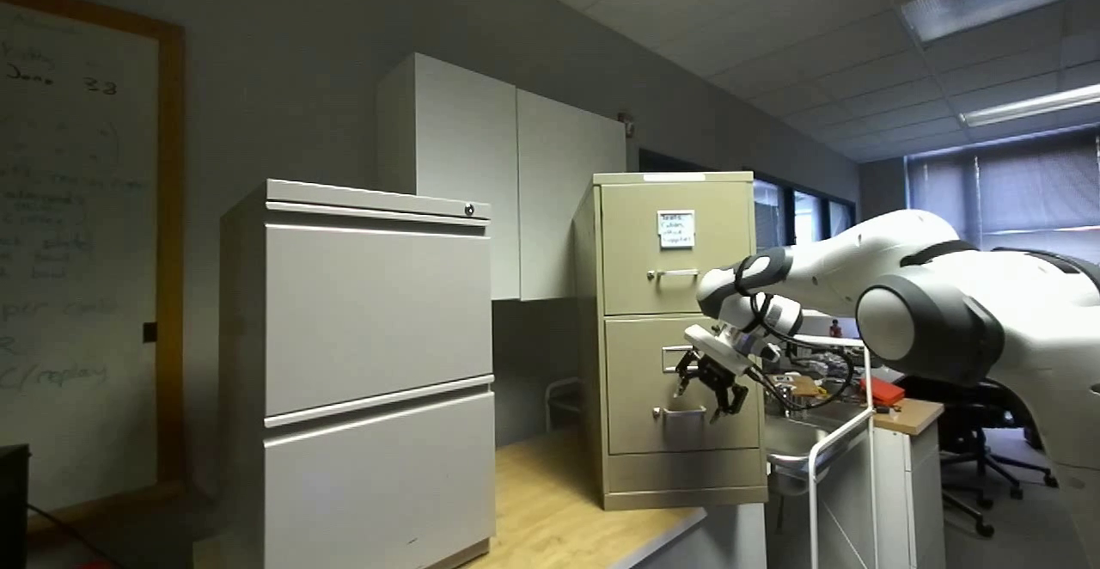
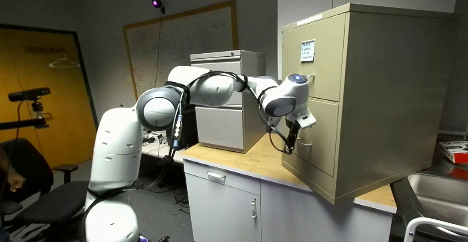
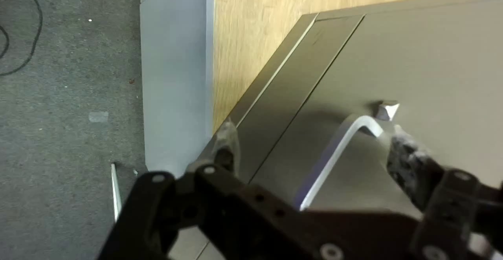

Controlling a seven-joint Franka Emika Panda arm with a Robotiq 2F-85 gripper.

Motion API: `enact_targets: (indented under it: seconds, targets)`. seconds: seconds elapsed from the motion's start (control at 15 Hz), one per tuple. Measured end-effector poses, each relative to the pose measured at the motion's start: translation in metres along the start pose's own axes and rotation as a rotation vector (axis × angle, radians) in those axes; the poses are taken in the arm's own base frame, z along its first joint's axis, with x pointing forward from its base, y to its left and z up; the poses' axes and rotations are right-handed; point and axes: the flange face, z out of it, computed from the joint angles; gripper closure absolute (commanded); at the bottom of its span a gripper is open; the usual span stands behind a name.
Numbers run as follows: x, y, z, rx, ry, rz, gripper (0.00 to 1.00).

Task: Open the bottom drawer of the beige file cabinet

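The beige file cabinet stands on a counter; its side shows large in an exterior view. Its bottom drawer is shut flush, also seen in an exterior view and the wrist view. The drawer's pale handle is a bent bar with a small latch beside one end. My gripper is open in front of this drawer, at handle height. In the wrist view the fingers are wide apart with the handle between them. Whether they touch it, I cannot tell.
A wider grey cabinet stands on the same wooden counter. The beige cabinet's front corner overhangs the counter edge. A sink and a white rail lie beside it. The upper drawer carries a paper label.
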Motion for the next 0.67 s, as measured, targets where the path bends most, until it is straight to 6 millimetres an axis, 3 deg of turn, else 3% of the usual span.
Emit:
enact_targets:
  seconds: [0.33,0.67]
  targets:
    - [0.024,0.009,0.029,-0.062,0.027,0.076,0.0]
    - [0.023,0.002,0.029,-0.104,0.035,0.074,0.0]
